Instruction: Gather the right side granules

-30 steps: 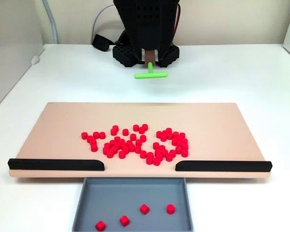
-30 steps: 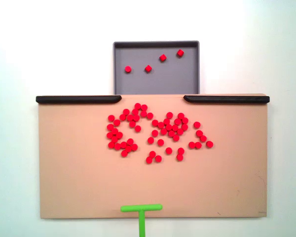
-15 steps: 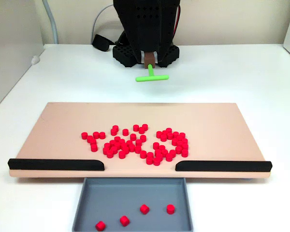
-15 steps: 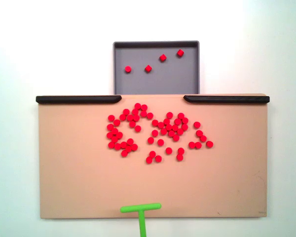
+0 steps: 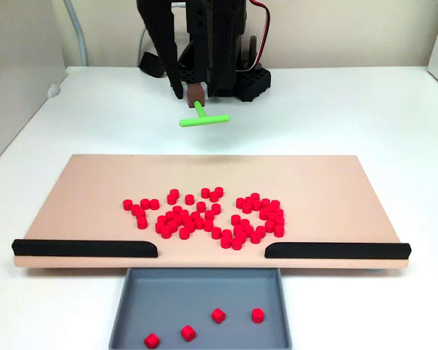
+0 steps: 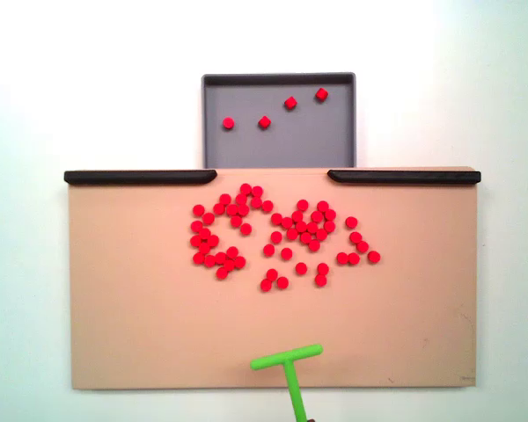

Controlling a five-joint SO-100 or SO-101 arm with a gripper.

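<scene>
A fixed view: arm top cropped. Jaws closed on the tool (image 5: 203, 118) stem. Granules (image 5: 208, 219) heaped mid-board (image 5: 80, 197); four in the tray (image 5: 131, 306).

Another fixed view: tool stem cut off at bottom edge; two rails (image 6: 141, 177).

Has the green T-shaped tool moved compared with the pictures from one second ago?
Yes. In a fixed view from above, the green T-shaped tool shifted right along the near edge of the tan board and tilted; the granules stayed put.
</scene>
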